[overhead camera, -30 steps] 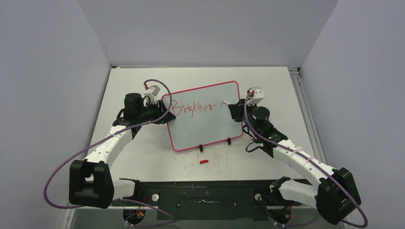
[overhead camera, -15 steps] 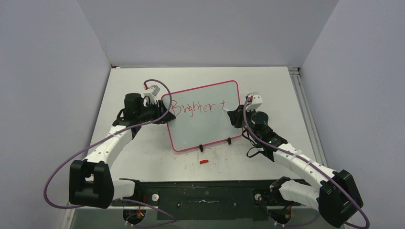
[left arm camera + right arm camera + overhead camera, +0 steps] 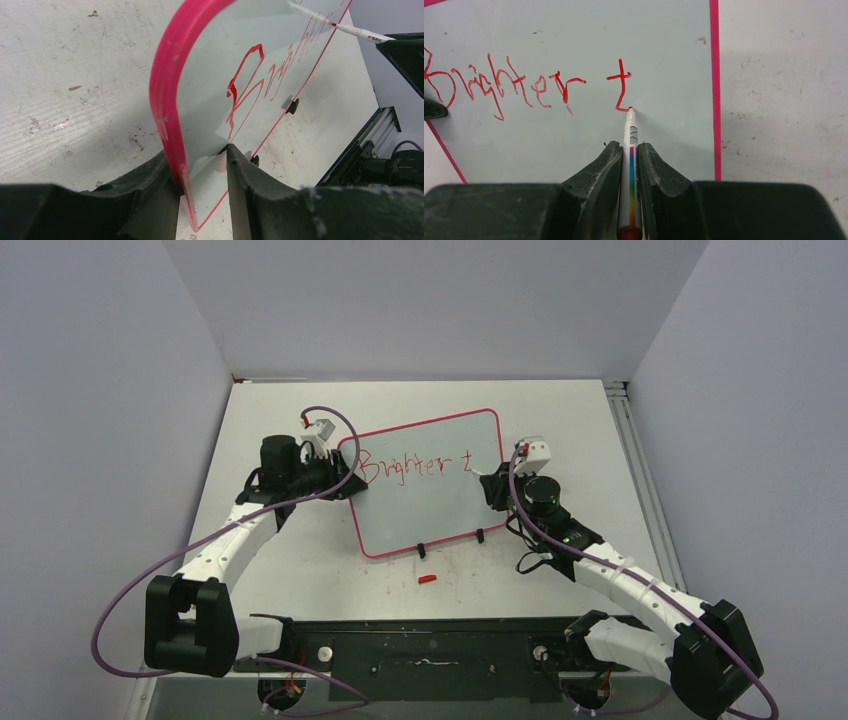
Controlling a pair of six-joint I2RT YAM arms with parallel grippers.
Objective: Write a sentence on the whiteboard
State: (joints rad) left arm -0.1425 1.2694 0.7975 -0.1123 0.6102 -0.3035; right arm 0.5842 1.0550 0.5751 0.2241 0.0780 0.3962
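The whiteboard [image 3: 425, 505] with its pink-red frame stands tilted on small black feet at the table's middle. Red lettering on it reads "Brighter t" [image 3: 415, 466], also seen in the right wrist view [image 3: 524, 85]. My left gripper [image 3: 345, 485] is shut on the whiteboard's left frame edge [image 3: 167, 100]. My right gripper [image 3: 492, 485] is shut on a white marker [image 3: 630, 165] with a rainbow stripe. The marker's red tip touches the board at the foot of the "t" [image 3: 621, 90].
A small red marker cap [image 3: 427, 579] lies on the table in front of the board. The arms' black base plate [image 3: 430, 645] runs along the near edge. A metal rail [image 3: 630, 450] borders the table's right side.
The right gripper moved the marker down the board. A lone horizontal dash became a crossed "t" with a foot stroke. The left arm has not moved.
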